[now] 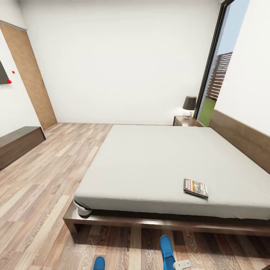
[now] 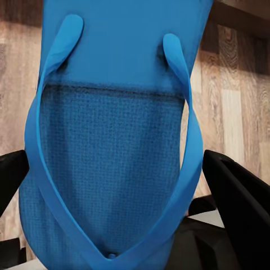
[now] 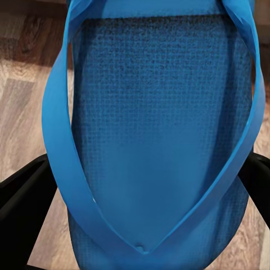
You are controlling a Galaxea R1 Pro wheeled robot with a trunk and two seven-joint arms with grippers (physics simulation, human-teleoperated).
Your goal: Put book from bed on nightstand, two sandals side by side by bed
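Below the bed (image 1: 157, 165), each tool holds one sandal — left (image 2: 112, 169), right (image 3: 160, 140) — long axes toward the bed.

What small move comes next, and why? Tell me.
Probably lower both sandals to the floor beside the bed. The left gripper holds one blue sandal and the right gripper the other sandal, both above bare planks.

Both claws low, one blue sandal apiece.

Left claw (image 2: 121, 185): black fingers (image 2: 239, 197) spread either side of a sandal (image 2: 112, 157), grip not discernible. Right claw (image 3: 143, 194): black fingers (image 3: 25, 205) likewise flank another sandal (image 3: 157, 140), grip not discernible.
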